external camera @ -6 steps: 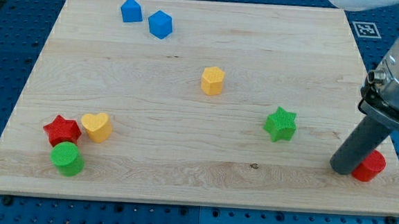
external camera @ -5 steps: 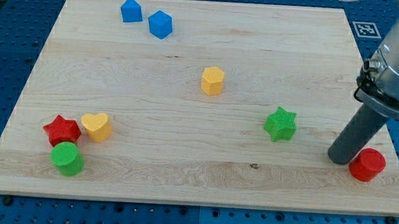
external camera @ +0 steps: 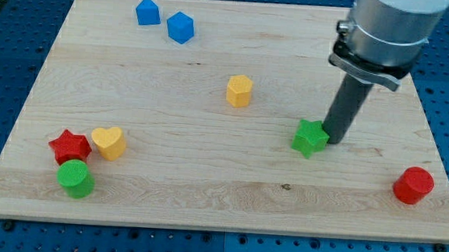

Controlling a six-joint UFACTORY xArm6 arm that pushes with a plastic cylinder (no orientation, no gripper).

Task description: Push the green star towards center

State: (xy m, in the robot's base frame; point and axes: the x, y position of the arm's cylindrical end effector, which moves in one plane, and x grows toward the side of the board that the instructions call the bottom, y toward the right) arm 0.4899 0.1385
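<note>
The green star sits a little to the view's right and below the middle of the worktop, and my tip is pressed right against its right-hand side, touching it or as near as makes no difference. That placement looks deliberate: with the rod on the star's outer flank, a shove toward the view's left and slightly upward would carry the block toward the centre, which is what the job asks. There is no pincer on this arm at all, only the straight dark rod, so nothing is wide, narrow or clasped; the star is simply butted, not held. Up and to the left of the tip, near the middle of the board, stands the yellow hexagon block, apart from the star but roughly on the way, so I'd guess a push aimed too high could nudge it. Down and to the right of the tip, well apart, is the red cylinder near the board's corner. Far off to the left of the tip cluster the yellow heart, the red star and the green cylinder, nearly touching one another, and up at the far left top are two blue blocks. The worktop is pale wooden board resting on a blue perforated base.
</note>
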